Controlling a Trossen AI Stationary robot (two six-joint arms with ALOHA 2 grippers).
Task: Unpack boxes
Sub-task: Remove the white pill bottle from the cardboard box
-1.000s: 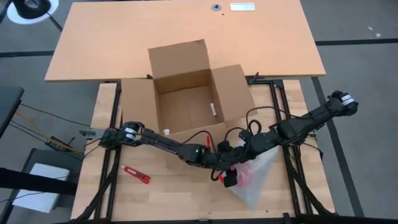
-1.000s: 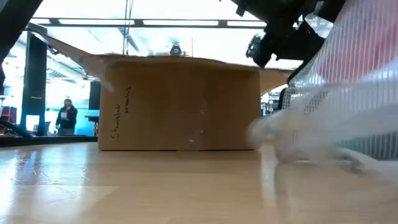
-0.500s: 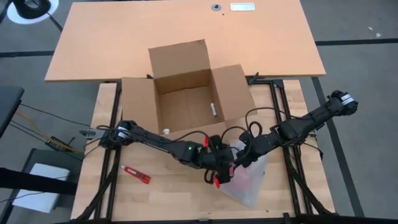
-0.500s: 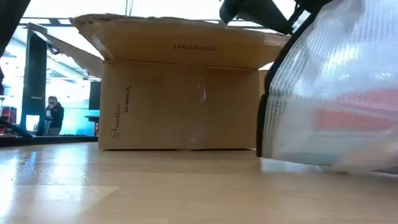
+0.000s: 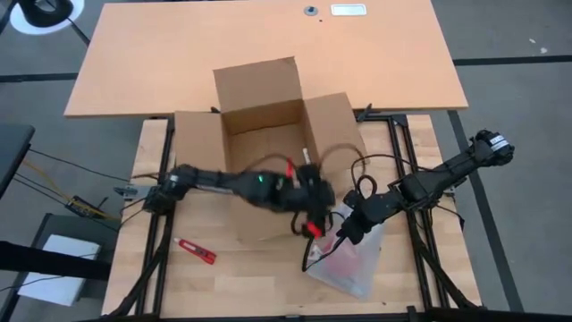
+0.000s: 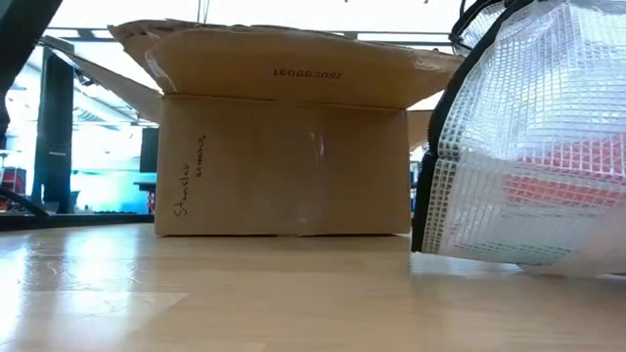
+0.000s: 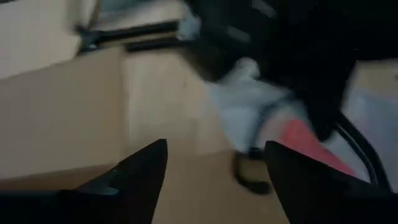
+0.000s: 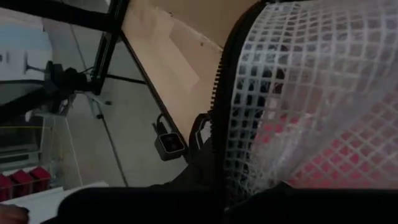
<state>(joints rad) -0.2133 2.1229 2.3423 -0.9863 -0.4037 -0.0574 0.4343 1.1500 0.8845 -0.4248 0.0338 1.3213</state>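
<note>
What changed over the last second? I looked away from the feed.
The left gripper, fingers open, swung from the clear mesh plastic bag toward the brown cardboard carton. The right gripper shifted the bag it grips slightly leftward. Carton and small red tool stayed put.

A brown cardboard carton stands on the pale wooden tabletop, its near flap folded outward, handwriting on its front. Just beside it rests a clear mesh-patterned plastic bag with red contents.
</note>
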